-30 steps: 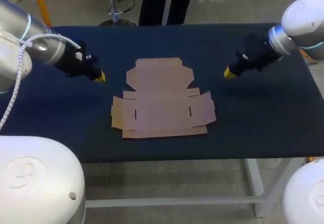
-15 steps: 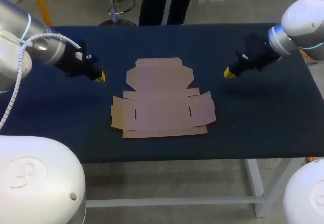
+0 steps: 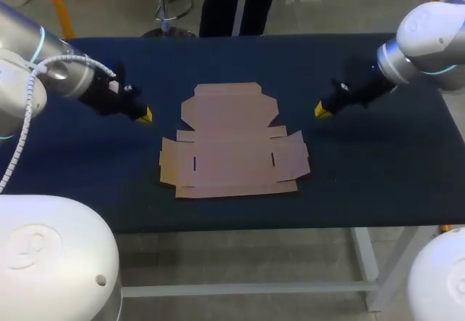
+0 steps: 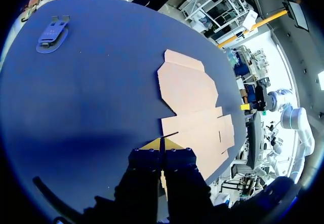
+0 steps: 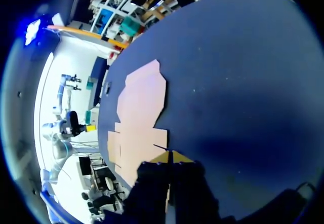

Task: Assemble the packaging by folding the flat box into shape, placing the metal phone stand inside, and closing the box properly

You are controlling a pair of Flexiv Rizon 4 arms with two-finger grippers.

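Right pincer (image 3: 318, 110) and left pincer (image 3: 145, 115) edged nearer flat box (image 3: 232, 143); both closed, empty; box between them, untouched.

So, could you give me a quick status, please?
Left gripper shut, right gripper shut, both empty. Box flat between them. Stand apart, untouched. Nothing blocking.
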